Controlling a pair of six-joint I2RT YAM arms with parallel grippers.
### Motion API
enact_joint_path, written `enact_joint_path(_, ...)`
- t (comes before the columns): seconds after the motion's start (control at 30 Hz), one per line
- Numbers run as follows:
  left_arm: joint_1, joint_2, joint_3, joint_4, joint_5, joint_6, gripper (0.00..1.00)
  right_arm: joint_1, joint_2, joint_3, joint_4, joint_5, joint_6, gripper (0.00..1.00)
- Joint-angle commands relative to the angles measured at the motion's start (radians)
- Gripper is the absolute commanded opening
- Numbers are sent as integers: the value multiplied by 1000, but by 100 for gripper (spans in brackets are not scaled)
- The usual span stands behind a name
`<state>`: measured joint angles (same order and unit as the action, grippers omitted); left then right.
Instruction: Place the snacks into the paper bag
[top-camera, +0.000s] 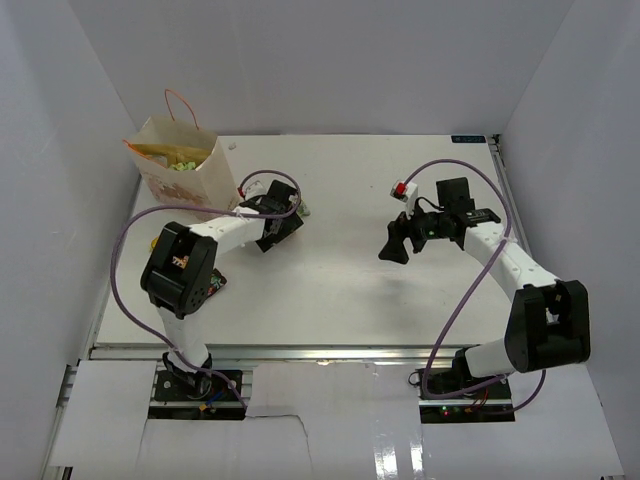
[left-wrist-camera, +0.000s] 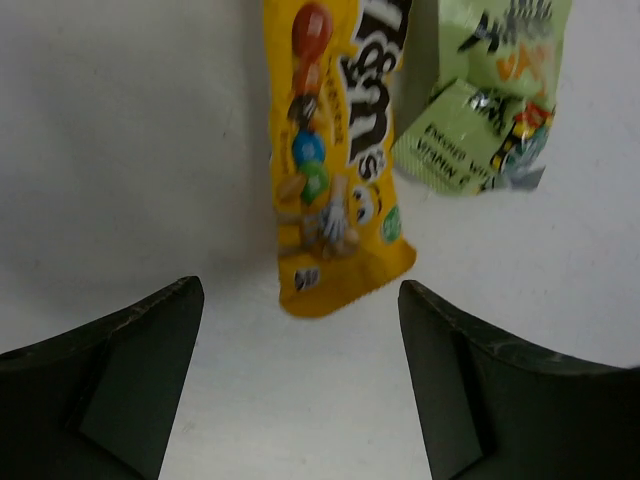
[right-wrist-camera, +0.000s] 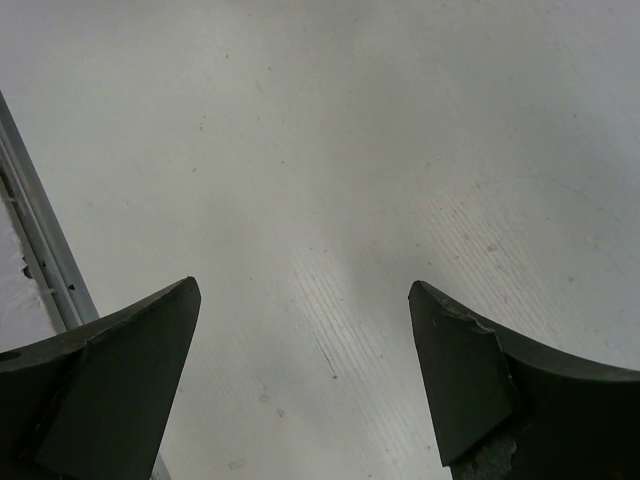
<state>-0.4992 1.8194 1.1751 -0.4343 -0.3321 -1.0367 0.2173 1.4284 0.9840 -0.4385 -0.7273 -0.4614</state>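
Note:
The cream paper bag (top-camera: 170, 170) stands upright at the far left, with a yellow-orange chip bag (top-camera: 160, 151) and a green packet (top-camera: 185, 164) showing in its mouth. My left gripper (top-camera: 285, 205) is open just right of the bag. In the left wrist view it (left-wrist-camera: 300, 320) hovers over a yellow candy packet (left-wrist-camera: 340, 170) lying on the table, with a green packet (left-wrist-camera: 485, 110) beside it. A dark packet (top-camera: 218, 283) peeks out from under my left elbow. My right gripper (top-camera: 393, 245) is open and empty over bare table (right-wrist-camera: 302, 290).
White walls close in the table on the left, back and right. A metal rail (right-wrist-camera: 40, 250) runs along the table edge near my right gripper. Purple cables (top-camera: 470, 280) loop around both arms. A small red and white connector (top-camera: 403, 190) sits by the right arm.

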Motion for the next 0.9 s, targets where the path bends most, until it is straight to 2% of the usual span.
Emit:
enact_joint_path(0.0, 37, 61, 116, 2, -81, 41, 88, -32, -45, -19, 21, -27, -20, 90)
enact_joint_path(0.13, 97, 128, 187, -24, -13, 33, 80, -56, -59, -28, 20, -30, -23, 90)
enact_joint_path(0.23, 114, 167, 224, -46, 24, 33, 67, -65, -59, -24, 21, -34, -20, 90)
enact_joint_path(0.27, 116, 170, 225, -46, 30, 38, 58, -68, -59, -21, 21, -35, -22, 90)
enact_joint_path(0.4, 117, 172, 228, -29, 54, 64, 36, -72, -57, -13, 20, -41, -22, 89)
enact_joint_path(0.5, 114, 127, 222, 3, 96, 130, 26, -72, -59, -11, 17, -50, -22, 89)
enact_joint_path(0.63, 100, -1, 187, 51, 189, 239, 22, -72, -59, -11, 14, -60, -28, 89)
enact_joint_path(0.7, 100, -119, 172, 57, 229, 271, 21, -72, -57, -13, 17, -61, -29, 88)
enact_joint_path(0.8, 112, -282, 172, 28, 269, 270, 20, -72, -48, -13, 20, -64, -34, 88)
enact_joint_path(0.87, 134, -340, 224, -36, 272, 254, 20, -72, -34, -15, 23, -67, -34, 88)
